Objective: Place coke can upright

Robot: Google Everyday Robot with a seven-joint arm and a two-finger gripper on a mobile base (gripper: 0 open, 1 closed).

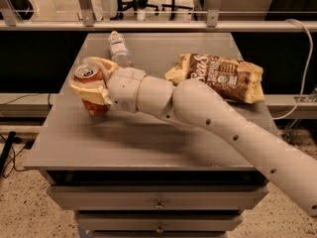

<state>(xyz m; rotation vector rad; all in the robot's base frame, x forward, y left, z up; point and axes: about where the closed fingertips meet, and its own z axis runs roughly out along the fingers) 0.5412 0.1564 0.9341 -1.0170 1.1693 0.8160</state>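
Grey metal bench (148,145) with drawers (158,198) below, speckled floor around it, rail along the far edge. My gripper (91,80) is over the left edge, about halfway back, with the arm reaching in from the near-right corner. The fingers (83,90) are opening around the coke can (88,74), one on the near side and one on the far. The can is roughly upright, silver pull-tab end up, base low over the benchtop; can't tell if it touches. A clear plastic bottle (119,48) lies just behind it, toward the far-left corner. A brown chip bag (220,76) lies flat toward the far-right corner, well apart from the can.
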